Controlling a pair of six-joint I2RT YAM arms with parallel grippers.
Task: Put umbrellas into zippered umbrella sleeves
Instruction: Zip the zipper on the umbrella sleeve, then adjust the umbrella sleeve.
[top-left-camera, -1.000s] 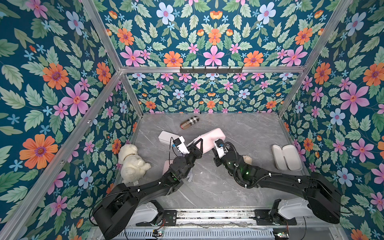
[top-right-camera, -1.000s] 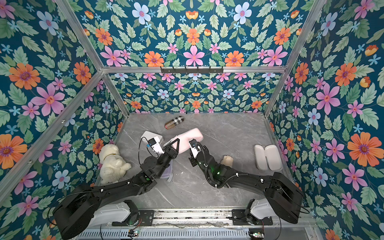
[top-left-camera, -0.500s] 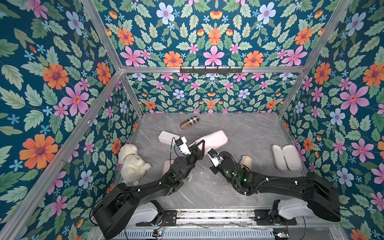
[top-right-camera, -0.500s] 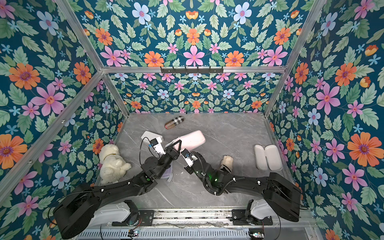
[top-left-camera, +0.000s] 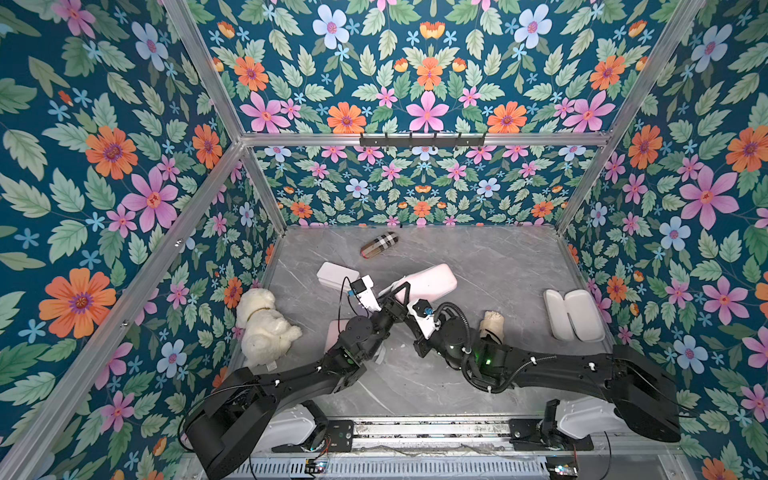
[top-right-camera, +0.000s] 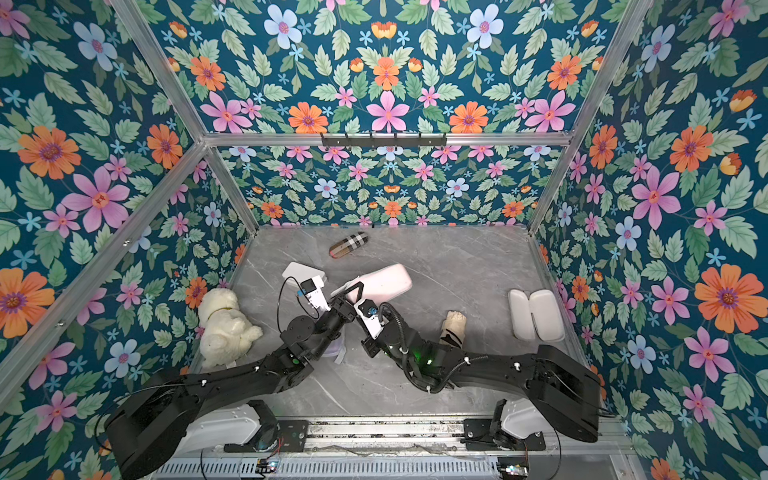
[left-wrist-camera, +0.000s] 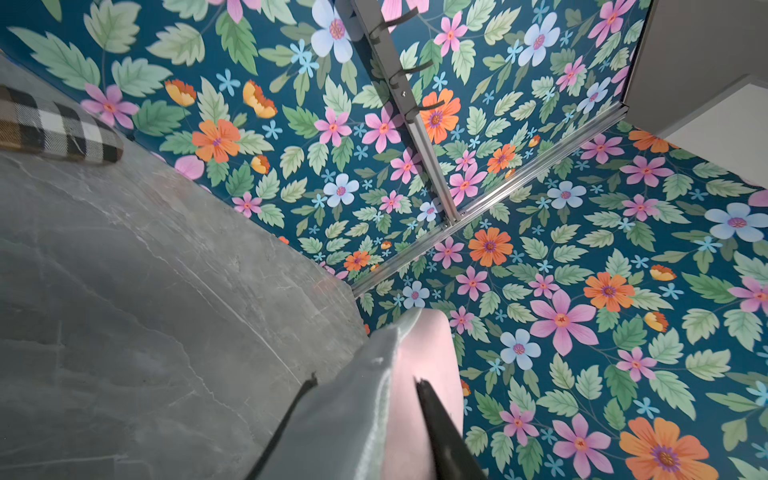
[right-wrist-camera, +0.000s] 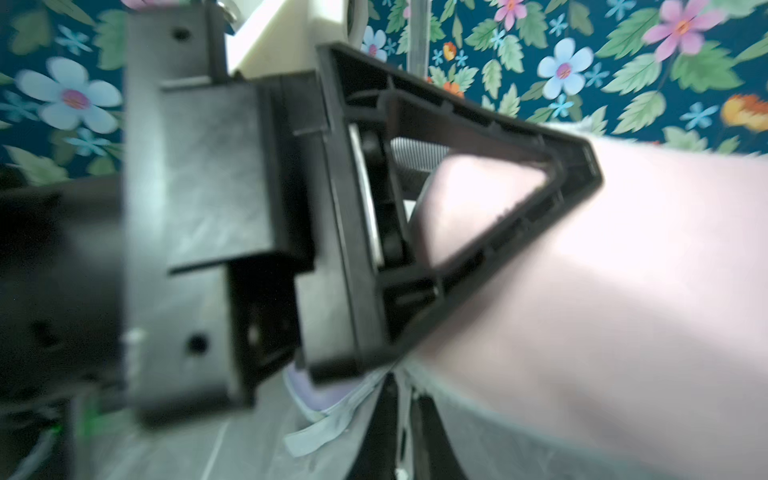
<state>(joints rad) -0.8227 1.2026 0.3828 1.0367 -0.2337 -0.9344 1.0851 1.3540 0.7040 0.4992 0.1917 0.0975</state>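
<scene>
Over the grey marble table (top-left-camera: 498, 257), the pink sleeve (top-left-camera: 428, 282), probably a light, stiff, smooth shell, sits robot-side of the plaid roll (top-left-camera: 379, 245). The left gripper (left-wrist-camera: 365, 395) pinches its near end, where it may slip; the right gripper (right-wrist-camera: 406, 415) is beside it, its opening unclear

No legible text, labels, brands or numbers anywhere

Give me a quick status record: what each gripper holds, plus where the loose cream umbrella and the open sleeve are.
left gripper: shut on the closed pink sleeve
right gripper: right next to the left gripper; open or shut unclear, view blurred
cream umbrella: on the table, outside any sleeve
open sleeve: lying open on the robot's right side, nothing seen inside
</scene>
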